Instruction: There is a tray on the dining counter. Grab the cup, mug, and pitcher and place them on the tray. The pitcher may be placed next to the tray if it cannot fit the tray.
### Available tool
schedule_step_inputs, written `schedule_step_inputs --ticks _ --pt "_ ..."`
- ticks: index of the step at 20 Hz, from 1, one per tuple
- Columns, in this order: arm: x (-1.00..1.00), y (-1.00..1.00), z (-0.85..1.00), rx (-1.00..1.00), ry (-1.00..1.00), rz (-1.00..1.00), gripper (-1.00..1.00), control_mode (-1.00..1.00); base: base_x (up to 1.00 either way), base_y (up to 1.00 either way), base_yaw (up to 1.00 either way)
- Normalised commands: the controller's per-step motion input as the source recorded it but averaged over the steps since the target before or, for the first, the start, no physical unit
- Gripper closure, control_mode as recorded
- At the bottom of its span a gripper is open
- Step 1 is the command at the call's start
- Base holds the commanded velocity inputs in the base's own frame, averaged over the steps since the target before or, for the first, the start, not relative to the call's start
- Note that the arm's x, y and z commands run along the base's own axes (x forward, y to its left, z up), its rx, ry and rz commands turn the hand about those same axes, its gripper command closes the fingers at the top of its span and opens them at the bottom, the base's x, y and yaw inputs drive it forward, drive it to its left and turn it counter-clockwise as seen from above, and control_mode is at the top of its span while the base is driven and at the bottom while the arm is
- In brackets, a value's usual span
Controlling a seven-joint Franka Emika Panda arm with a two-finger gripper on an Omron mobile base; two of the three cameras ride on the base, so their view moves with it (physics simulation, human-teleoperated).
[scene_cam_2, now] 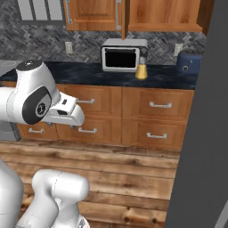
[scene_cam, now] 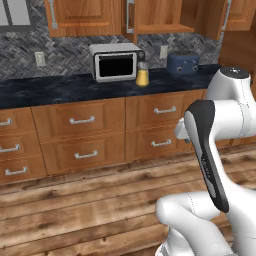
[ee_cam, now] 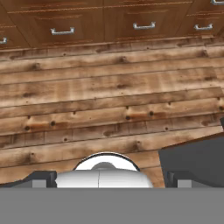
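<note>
Left to right along the black tabletop [scene_cam: 60,89]: microwave [scene_cam: 115,61] at about 12 o'clock in the left base view, pitcher [scene_cam: 142,76] standing upright just right of it, touching the tabletop, then a blue toaster [scene_cam: 183,63] toward 1 o'clock. Pincer [ee_cam: 109,178] spread wide, holding nothing, aimed down at the wooden floor [ee_cam: 109,100].

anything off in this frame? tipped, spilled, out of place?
Nothing stands out. The pitcher stands upright on the black counter in front of the microwave, with the blue toaster further along. Drawers are shut and the wood floor shows no spill. The gripper is open, holding nothing, pointed at the floor.
</note>
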Motion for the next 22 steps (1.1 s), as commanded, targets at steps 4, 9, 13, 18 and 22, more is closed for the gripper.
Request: schedule_step_inputs --ticks 4,9,13,18,22 --pt "0.00 0.00 0.00 0.00 0.00 0.00 -1.00 1.00 0.94 0.00 0.07" --pt "0.00 0.00 0.00 0.00 0.00 0.00 -1.00 1.00 0.89 0.00 0.04" --pt "0.00 0.00 0.00 0.00 0.00 0.00 -1.00 1.00 0.92 -0.07 0.00" --pt "0.00 0.00 0.00 0.00 0.00 0.00 -1.00 1.00 0.81 -0.18 0.00" --pt "0.00 0.00 0.00 0.00 0.00 0.00 -1.00 1.00 0.24 -0.69 0.00"
